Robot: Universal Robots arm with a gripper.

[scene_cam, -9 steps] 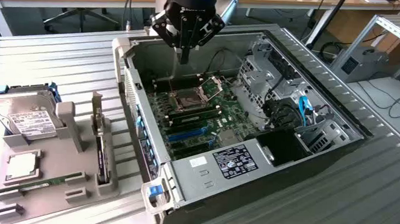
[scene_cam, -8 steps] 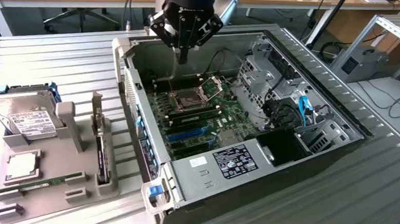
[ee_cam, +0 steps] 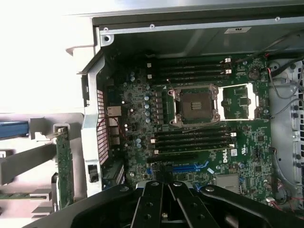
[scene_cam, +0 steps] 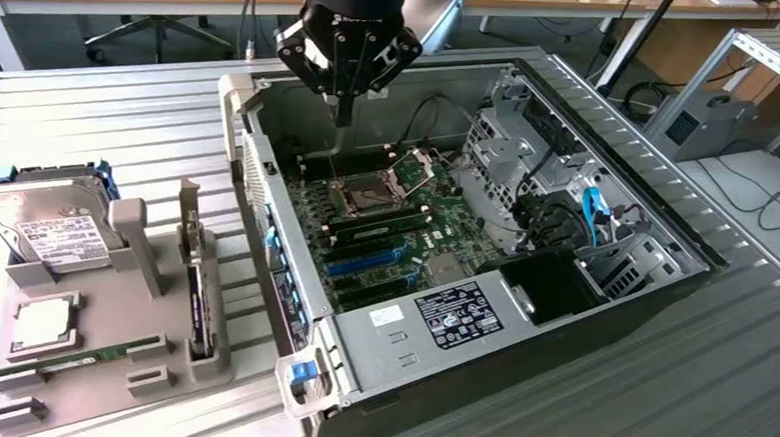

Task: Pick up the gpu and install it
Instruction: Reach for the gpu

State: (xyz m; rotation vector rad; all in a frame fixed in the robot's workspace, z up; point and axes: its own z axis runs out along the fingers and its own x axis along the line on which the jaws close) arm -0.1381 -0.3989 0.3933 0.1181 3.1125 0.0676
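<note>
With my fingers closed on nothing above the motherboard and the gpu standing edge-up in the gray holder beside the case, I judge a careless descent could strike the CPU socket.

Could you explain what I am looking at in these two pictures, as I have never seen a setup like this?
It is a single robot arm ending in a pincer. One picture comes from a camera standing off the arm; the other from a camera on its wrist, looking down into an open computer case at the motherboard. Beside the case, toward the exterior view's left, a grey holder keeps spare parts: a hard drive, a processor chip, a memory stick and the gpu, standing on edge. The pincer is shut, holds nothing, and hangs above the case.
</note>
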